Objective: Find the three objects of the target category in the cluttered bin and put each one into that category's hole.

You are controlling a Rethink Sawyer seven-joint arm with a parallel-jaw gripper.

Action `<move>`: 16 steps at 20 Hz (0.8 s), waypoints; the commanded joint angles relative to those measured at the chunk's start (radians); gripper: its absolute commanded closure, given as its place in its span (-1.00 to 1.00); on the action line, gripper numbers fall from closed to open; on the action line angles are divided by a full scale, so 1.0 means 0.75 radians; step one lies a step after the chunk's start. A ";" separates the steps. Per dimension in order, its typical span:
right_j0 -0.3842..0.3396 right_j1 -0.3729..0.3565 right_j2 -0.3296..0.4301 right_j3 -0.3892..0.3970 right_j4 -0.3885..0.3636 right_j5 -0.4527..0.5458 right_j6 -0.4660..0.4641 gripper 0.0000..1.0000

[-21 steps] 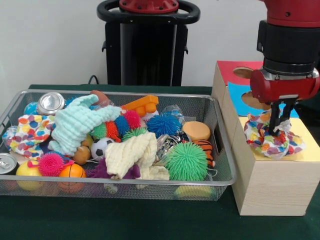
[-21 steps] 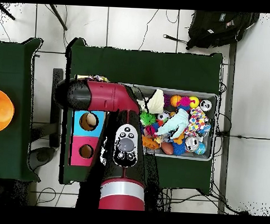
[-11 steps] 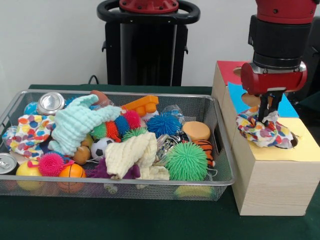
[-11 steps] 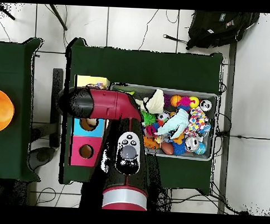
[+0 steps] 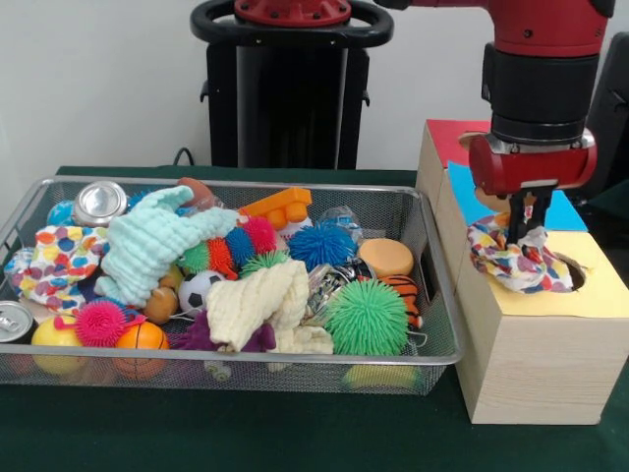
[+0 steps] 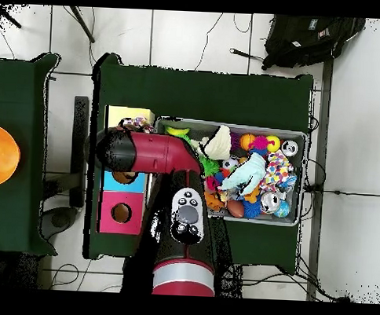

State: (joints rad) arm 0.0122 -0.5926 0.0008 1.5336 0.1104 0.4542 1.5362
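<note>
Red arm (image 5: 536,20) with a black cylindrical wrist section, silver ring beneath it, then a rounded red housing above the wooden box (image 5: 531,344). Thin black gripper (image 5: 523,228) fingers. Overhead: glossy red links, black joint cap, grey button pad.

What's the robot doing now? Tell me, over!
Gripper shut on spotted cloth. Cloth bunched on yellow panel, partly over the hole. Nothing blocking.
</note>
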 commanded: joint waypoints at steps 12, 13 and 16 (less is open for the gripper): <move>0.028 0.055 0.164 0.235 0.021 -0.138 0.260 1.00; 0.030 0.056 0.168 0.239 0.027 -0.145 0.266 1.00; 0.038 0.058 0.177 0.249 0.041 -0.165 0.281 1.00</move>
State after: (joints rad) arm 0.0267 -0.5978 0.0319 1.5871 0.1116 0.3406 1.5362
